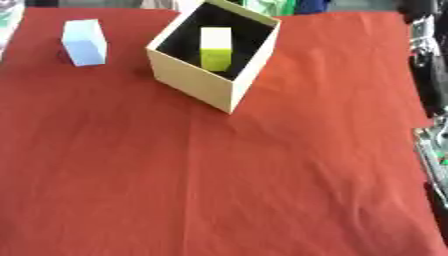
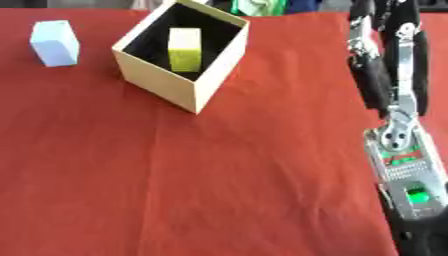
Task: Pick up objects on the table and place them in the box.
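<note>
Right eye view shows the right arm (image 2: 398, 145) running down the right edge, silver joint and green-lit panel, well right of the box (image 2: 166, 85); left eye view catches only a sliver of it. Right robot hand (image 2: 372, 30) at upper right is open. Left robot hand in no view. Box is cream, open-topped, dark inside, turned so one corner faces the camera. Inside it a yellow-green cube sits. A pale blue block (image 1: 84, 42) stands on the red-covered surface (image 1: 219, 190) left of the box, apart from it, slightly tilted. Nothing lies between the blue block and the box.
</note>
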You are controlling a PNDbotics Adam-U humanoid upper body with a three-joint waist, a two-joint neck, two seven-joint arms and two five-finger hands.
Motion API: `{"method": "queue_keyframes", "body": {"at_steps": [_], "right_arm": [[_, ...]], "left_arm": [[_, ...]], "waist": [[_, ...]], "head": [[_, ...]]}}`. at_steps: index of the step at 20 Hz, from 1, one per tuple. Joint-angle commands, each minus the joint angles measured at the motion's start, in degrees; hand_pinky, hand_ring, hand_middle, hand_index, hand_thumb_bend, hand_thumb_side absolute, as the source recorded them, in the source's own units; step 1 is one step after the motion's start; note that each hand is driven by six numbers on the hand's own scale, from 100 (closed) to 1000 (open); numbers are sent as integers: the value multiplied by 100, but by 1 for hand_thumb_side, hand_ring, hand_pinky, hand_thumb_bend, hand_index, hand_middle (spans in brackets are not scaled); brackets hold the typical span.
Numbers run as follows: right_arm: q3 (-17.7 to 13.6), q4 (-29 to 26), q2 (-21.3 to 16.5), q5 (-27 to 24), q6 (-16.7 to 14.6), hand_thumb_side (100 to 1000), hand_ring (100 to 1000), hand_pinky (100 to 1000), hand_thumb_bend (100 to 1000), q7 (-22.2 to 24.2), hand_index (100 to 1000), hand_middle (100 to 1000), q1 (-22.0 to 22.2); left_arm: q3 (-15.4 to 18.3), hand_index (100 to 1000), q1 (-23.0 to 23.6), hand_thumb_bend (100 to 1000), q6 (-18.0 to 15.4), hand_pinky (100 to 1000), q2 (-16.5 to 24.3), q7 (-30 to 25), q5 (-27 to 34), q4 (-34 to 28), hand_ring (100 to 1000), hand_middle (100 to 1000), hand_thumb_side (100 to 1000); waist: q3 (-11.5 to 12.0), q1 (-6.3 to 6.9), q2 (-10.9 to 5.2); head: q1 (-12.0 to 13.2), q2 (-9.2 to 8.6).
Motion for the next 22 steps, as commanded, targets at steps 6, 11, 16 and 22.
{"method": "queue_keyframes", "body": {"at_steps": [6,11,16,22], "right_arm": [[-73,-35,-121,70,10,834,752,791,100,-32,1000,702,-62],[-66,-18,-142,66,6,835,752,791,100,-22,1000,701,-69],[-73,0,-168,67,6,835,752,791,100,-25,1000,701,-66],[-64,23,-213,46,7,839,751,790,100,-17,1000,700,-87]], "left_arm": [[222,873,101,393,-437,798,367,-297,-15,552,968,869,899],[384,881,127,575,-1583,819,539,-633,-251,820,993,882,889],[563,886,126,656,-2228,828,641,-757,-669,1027,1000,888,911],[675,894,103,654,-2509,836,700,-1088,-770,1167,1000,894,883]], "waist": [[-60,-31,-168],[-115,-13,-165],[-216,21,-160],[-204,23,-98]], "head": [[74,-81],[96,-141],[122,-158],[143,-165]]}}
